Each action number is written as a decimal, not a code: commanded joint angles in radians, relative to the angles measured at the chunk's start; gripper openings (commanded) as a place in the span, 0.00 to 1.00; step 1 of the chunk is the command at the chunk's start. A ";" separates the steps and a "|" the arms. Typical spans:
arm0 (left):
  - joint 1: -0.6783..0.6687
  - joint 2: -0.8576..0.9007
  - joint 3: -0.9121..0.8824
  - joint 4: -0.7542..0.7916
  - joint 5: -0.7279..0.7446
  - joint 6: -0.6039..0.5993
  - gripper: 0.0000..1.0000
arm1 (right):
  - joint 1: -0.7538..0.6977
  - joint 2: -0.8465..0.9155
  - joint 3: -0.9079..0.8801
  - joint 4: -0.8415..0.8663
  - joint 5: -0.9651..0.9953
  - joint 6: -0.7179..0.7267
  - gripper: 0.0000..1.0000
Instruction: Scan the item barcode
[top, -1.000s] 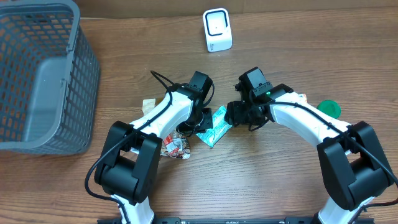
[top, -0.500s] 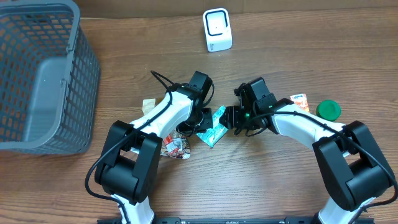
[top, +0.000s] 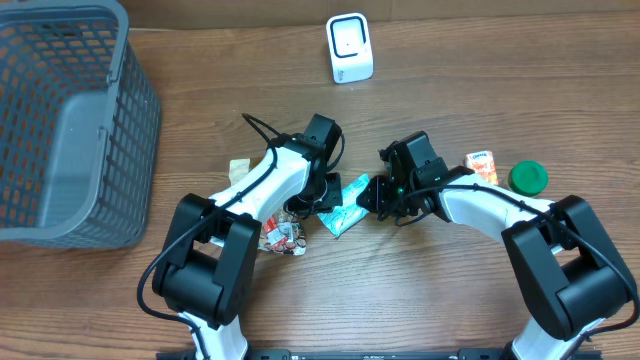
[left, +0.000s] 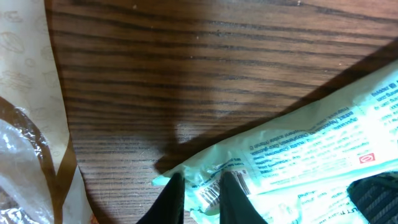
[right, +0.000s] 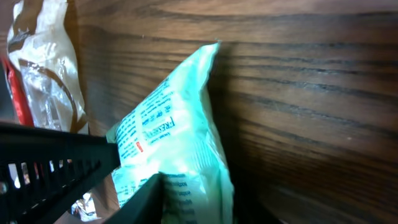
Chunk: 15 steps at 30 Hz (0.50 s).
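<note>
**Thin foil packet lying between both arms, scanner far across the worktop**

The packet (top: 343, 203) is at mid-worktop, lying broad side up between the two arms. It looks light, thin and crinkly, a soft sachet that will flop and slip if it is held only by a corner. The sealed edges are the best places to take hold.

The left jaws are clenched on one end, and the barcode (left: 208, 194) sits right at their tips, so this grip probably hides it. The right jaws stand around the opposite end. Whether they press it yet cannot be told.

Just beside the left arm lie crumpled wrappers (top: 285, 235), near enough to snag. To the right, well apart, are a small carton (top: 481, 162) and a green lid (top: 527, 177). Farthest away are the scanner (top: 350, 48), with bare worktop (top: 450, 290) in between, and the basket (top: 140, 120) at the far left.
</note>
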 joint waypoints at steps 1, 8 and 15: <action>-0.002 0.053 -0.009 0.017 -0.018 -0.014 0.13 | 0.003 0.003 -0.012 0.006 -0.006 0.004 0.31; -0.002 0.053 -0.009 0.019 -0.018 -0.014 0.13 | 0.003 0.003 -0.012 0.015 -0.050 0.004 0.32; -0.002 0.053 -0.008 0.018 -0.018 -0.013 0.10 | 0.002 0.003 -0.012 0.024 -0.075 -0.008 0.19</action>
